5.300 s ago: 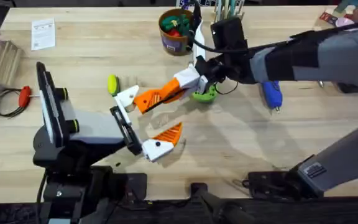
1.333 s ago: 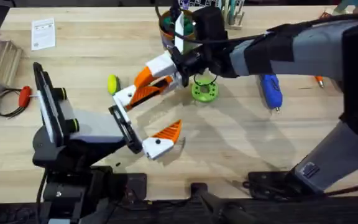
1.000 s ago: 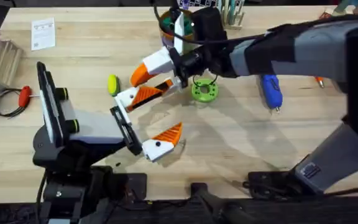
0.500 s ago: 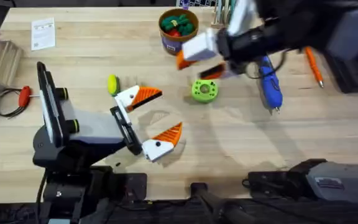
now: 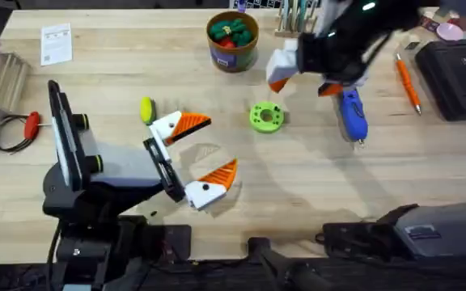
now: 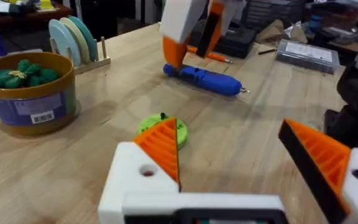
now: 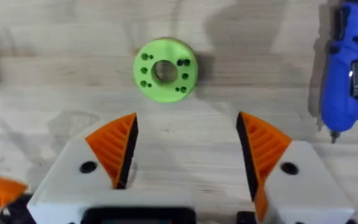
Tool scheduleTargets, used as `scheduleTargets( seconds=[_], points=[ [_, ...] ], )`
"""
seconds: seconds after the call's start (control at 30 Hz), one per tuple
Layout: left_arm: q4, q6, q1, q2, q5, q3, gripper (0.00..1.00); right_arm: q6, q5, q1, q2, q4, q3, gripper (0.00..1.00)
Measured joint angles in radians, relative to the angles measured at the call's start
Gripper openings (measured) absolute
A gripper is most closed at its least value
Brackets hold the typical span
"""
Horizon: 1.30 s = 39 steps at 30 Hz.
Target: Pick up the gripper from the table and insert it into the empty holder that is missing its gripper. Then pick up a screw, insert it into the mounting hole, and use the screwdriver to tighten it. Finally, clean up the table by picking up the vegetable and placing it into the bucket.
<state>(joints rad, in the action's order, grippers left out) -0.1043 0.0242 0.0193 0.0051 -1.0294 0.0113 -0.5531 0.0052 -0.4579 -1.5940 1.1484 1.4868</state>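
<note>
The orange gripper piece [image 5: 191,124] [image 6: 163,146] sits in the white holder [image 5: 166,127] [image 6: 129,186], the far finger mount of my left gripper [image 5: 217,144] [image 6: 229,134]. A round mounting hole [image 6: 146,171] in that mount stands empty. My left gripper is open with nothing between its fingers. My right gripper [image 5: 302,85] [image 7: 188,149] hovers open and empty above the table, between the green disc [image 5: 266,117] [image 7: 165,70] and the blue screwdriver [image 5: 352,117] [image 7: 347,68]. The yellow vegetable [image 5: 146,109] lies beside the holder. The bucket [image 5: 231,40] [image 6: 30,93] stands at the back, holding green and red toys.
A red-handled tool with a cable coil [image 5: 14,128] lies at far left, a paper slip [image 5: 56,42] behind it. An orange stick tool [image 5: 407,81] and a black case [image 5: 459,69] sit at the right. A rack of discs [image 6: 73,37] stands to the right of the bucket.
My right gripper opened and pulled back to the right, above the disc and screwdriver. The left arm has stayed still.
</note>
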Motion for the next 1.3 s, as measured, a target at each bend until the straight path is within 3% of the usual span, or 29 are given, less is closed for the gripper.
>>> scheduleTargets(
  seconds=[0.23,0.6,0.97,1.3],
  points=[
    [0.0,0.0,0.0,0.0,0.0,0.0,0.985,-0.239,0.062,-0.067,-0.128,-0.043,0.0,0.909],
    [0.0,0.0,0.0,0.0,0.0,0.0,0.985,-0.493,0.061,-0.072,-0.239,-0.092,0.0,0.905],
    [0.0,0.0,0.0,0.0,0.0,0.0,0.985,-0.539,0.061,-0.095,-0.309,-0.166,0.0,0.87],
    [0.0,0.0,0.0,0.0,0.0,0.0,0.986,-0.541,0.062,-0.082,-0.313,-0.166,0.0,0.732]
  ],
)
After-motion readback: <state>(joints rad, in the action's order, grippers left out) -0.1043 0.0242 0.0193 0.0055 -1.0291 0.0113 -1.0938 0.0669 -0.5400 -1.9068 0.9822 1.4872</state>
